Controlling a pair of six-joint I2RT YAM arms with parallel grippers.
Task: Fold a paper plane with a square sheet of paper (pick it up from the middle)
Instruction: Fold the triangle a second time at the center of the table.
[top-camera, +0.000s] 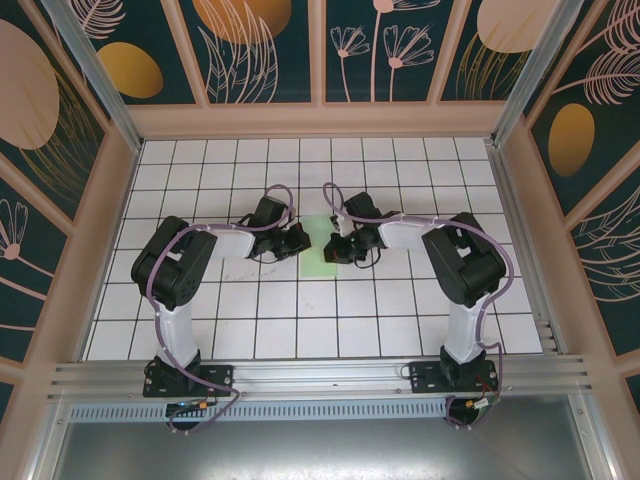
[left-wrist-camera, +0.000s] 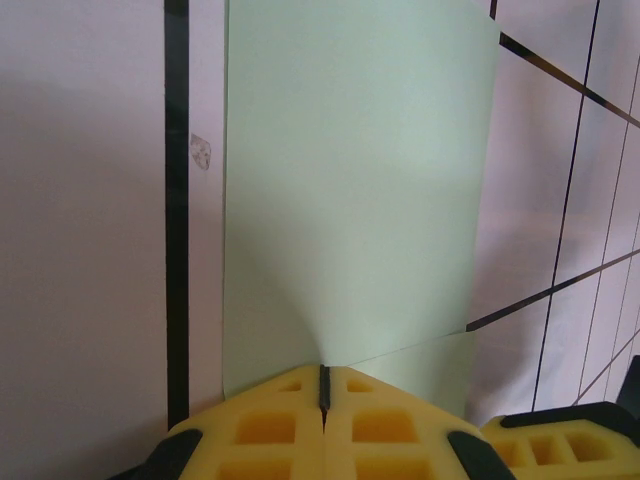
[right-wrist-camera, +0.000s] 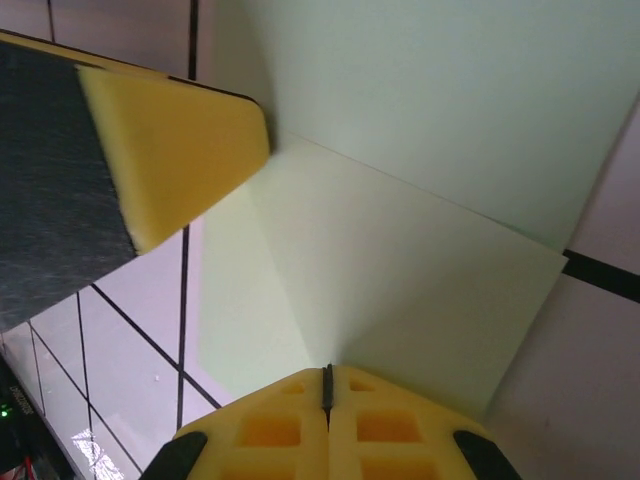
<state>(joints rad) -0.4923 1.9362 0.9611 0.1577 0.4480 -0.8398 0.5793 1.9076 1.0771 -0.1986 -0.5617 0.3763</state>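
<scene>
Where the sheet of paper (top-camera: 318, 264) lies on the tiled table (top-camera: 250, 320) at the centre of the overhead frame, we see the left gripper (left-wrist-camera: 323, 385) and the right gripper (right-wrist-camera: 327, 385) flanking it, each fully closed and pressing on top of the paper.

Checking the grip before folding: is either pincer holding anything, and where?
Neither holds anything: both pincers are closed and only press on top of the sheet of paper.
</scene>
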